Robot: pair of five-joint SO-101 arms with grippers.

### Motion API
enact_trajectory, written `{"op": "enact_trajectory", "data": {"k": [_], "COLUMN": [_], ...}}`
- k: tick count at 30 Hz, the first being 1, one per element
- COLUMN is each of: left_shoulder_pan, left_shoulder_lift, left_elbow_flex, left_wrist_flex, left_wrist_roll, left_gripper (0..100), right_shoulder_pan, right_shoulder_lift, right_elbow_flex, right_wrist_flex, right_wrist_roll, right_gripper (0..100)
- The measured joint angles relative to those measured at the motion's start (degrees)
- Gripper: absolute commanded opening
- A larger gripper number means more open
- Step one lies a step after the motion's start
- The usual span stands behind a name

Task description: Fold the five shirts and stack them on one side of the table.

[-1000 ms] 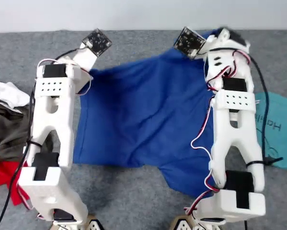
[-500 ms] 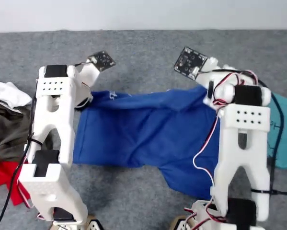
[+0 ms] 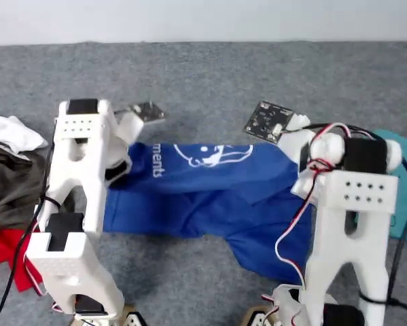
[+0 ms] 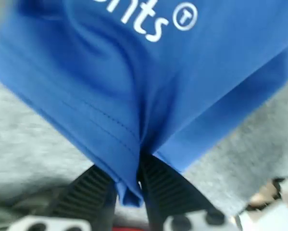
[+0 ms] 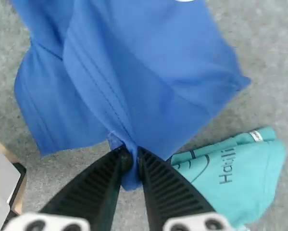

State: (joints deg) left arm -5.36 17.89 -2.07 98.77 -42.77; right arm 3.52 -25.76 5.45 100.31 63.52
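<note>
Blue shirt point(image 3: 210, 183) edge, seemingly raised, in left hand point(image 4: 134, 169), right hand point(image 5: 132, 159).

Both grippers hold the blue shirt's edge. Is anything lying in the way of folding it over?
Nothing visible does. The left gripper and right gripper pinch the blue shirt, whose near half lies bare. The teal shirt and the heap of shirts lie off to its sides.

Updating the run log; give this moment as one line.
left gripper: shut on blue shirt | right gripper: shut on blue shirt | phase: mid-fold
</note>
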Motion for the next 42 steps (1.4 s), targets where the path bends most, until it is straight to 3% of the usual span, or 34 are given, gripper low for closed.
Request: {"op": "enact_trajectory", "data": {"k": [13,16,22,25,31,36,42], "left_shoulder_pan": [0.00,0.00,0.00,0.00,-0.62,-3.34,-0.79], "left_shoulder_lift": [0.00,0.00,-0.79,-6.51,-19.34,-21.36,-20.48], "left_elbow_flex": [8.18,8.18,8.26,10.29,13.54,12.13,10.29], "left_wrist_flex": [0.00,0.00,0.00,0.00,0.00,-0.62,-2.20], "left_wrist_roll": [-0.35,-0.35,2.37,2.90,3.60,10.37,16.35], "left_gripper": [2,6,16,20,20,19,1], "right_shoulder_pan": [2.64,2.81,4.92,8.35,11.52,11.52,8.09], "right_shoulder_lift": [-19.78,-22.42,-25.41,-27.69,-32.88,-32.97,-25.93], "right_elbow_flex": [22.33,24.88,25.76,25.76,25.76,25.76,25.76], "right_wrist_flex": [0.18,0.18,0.18,0.18,0.18,-2.11,-4.75], "right_wrist_roll": [0.44,0.44,0.44,0.44,0.44,0.44,-4.92], "right_gripper": [1.0,2.4,26.9,31.2,26.6,11.7,1.6]}}
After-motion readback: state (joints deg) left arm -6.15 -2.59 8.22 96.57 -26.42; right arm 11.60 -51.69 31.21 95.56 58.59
